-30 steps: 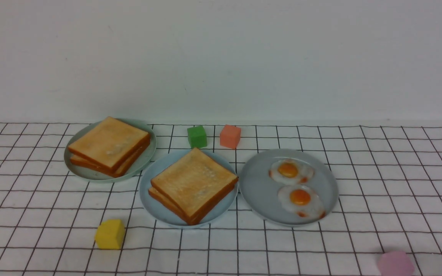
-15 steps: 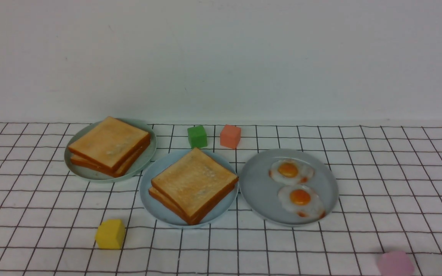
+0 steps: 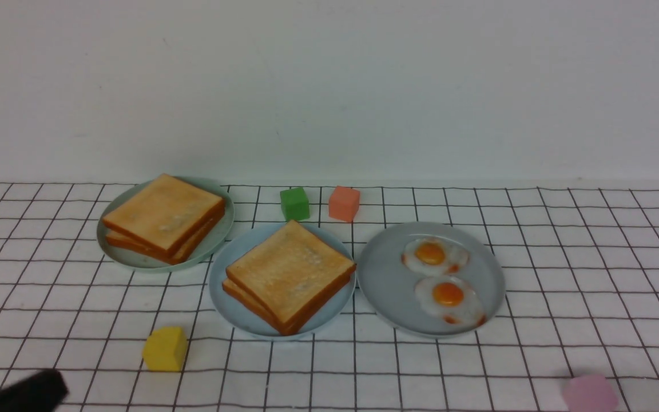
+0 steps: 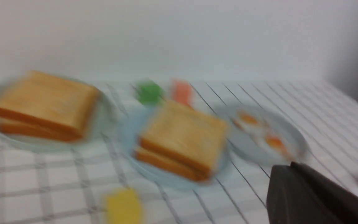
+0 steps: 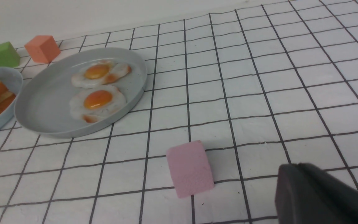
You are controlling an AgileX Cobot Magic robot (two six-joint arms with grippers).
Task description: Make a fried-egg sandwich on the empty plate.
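The sky-blue plate (image 3: 231, 312) in the middle of the table carries two stacked toast slices (image 3: 289, 272); no egg shows between them. To its right, a grey plate (image 3: 386, 283) holds two fried eggs (image 3: 433, 255) (image 3: 448, 297). My left gripper (image 3: 58, 388) pokes into the front view's lower left corner, near the yellow block and well short of the plates. In the blurred left wrist view the left gripper (image 4: 291, 165) is shut and empty. My right gripper (image 5: 294, 166) is shut and empty too, low over the cloth beside a pink block (image 5: 190, 169).
A pale grey-green plate (image 3: 218, 237) at the back left holds a pile of toast (image 3: 162, 214). Foam blocks lie about: green (image 3: 294, 203), salmon (image 3: 343, 203), yellow (image 3: 164, 349) and pink (image 3: 590, 393). A white wall closes off the back of the checked cloth.
The dark tip of my left gripper has come into the front view at the lower left corner. Plates, toast, eggs and blocks have not moved.
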